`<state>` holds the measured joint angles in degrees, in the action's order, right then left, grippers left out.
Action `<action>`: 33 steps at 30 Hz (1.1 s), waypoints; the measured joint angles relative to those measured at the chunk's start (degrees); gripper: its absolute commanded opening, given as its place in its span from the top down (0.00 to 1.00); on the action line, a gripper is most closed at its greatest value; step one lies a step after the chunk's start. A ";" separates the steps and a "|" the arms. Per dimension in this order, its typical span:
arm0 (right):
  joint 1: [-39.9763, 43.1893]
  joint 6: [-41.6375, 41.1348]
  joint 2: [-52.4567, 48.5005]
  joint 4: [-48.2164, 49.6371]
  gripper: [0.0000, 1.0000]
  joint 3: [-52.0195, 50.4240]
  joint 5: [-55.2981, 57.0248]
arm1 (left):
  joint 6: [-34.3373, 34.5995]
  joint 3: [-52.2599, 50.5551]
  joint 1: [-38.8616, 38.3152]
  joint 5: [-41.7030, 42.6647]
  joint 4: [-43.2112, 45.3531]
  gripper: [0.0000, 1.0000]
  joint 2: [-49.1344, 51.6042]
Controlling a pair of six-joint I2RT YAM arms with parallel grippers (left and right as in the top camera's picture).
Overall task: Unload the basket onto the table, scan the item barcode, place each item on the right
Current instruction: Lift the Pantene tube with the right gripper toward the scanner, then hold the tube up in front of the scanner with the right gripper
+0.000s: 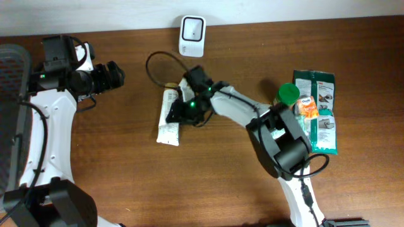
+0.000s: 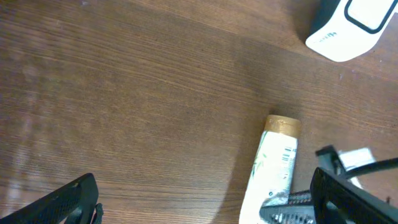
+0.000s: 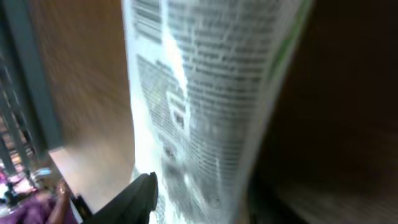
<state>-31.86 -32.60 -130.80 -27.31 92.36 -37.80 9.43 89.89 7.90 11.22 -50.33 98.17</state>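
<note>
The item is a white tube with a tan cap, lying lengthwise on the wooden table below the white barcode scanner. My right gripper is down over the tube's middle, jaws apart on either side of it. In the right wrist view the tube's printed side fills the frame, blurred, with a dark fingertip at each side of it. My left gripper hovers wide open to the left of the tube with nothing between its fingers. The left wrist view shows the tube and the scanner.
A black cable loops between the scanner and the tube. At the right stand a green-capped container, an orange packet and green-and-white packets. A mesh chair back is at the far left.
</note>
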 measured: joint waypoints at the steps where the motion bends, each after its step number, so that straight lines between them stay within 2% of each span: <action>1: -0.52 -2.99 0.04 3.13 0.60 -1.03 -0.04 | 0.00 0.00 0.00 0.02 0.00 0.01 0.11; 2: -0.74 -6.62 0.28 8.00 0.69 -3.17 0.28 | -0.02 0.00 0.00 0.04 0.00 0.01 0.11; 5: -1.20 -10.88 0.90 11.89 0.96 -5.95 1.77 | 0.00 0.00 0.00 0.17 -0.07 0.00 0.11; 9: -1.01 -8.83 1.75 11.82 0.96 -6.21 1.07 | 0.00 0.00 0.00 0.17 -0.26 0.02 0.11; 11: 0.39 -4.59 3.10 7.91 0.96 -6.82 -0.02 | 0.00 0.00 0.00 0.17 -0.28 0.04 0.20; 15: 6.19 15.82 9.60 -13.07 0.96 -5.40 0.17 | 0.00 0.00 0.00 0.17 -0.35 0.01 0.74; 17: 7.45 23.06 14.86 -17.57 0.96 -4.02 -0.17 | 0.00 0.00 0.00 0.20 -0.31 0.01 0.79; 19: 7.21 28.83 24.61 -20.50 0.96 -1.27 -2.21 | 0.00 0.00 0.00 0.20 -0.31 0.01 0.79; 23: 7.23 31.08 35.08 -21.62 0.96 -0.59 -8.94 | 0.00 0.00 0.00 0.20 -0.31 0.01 0.79; 28: 7.23 30.82 35.74 -29.73 0.96 2.49 -12.09 | 0.00 0.00 0.00 0.20 -0.46 0.01 0.81; 33: 7.23 28.11 35.58 -34.10 0.96 12.61 -9.64 | 0.00 0.00 0.00 0.20 -0.44 0.01 0.81</action>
<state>-24.62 -4.49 -95.22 -61.41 104.97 -47.44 9.43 89.89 7.90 11.42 -50.76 98.98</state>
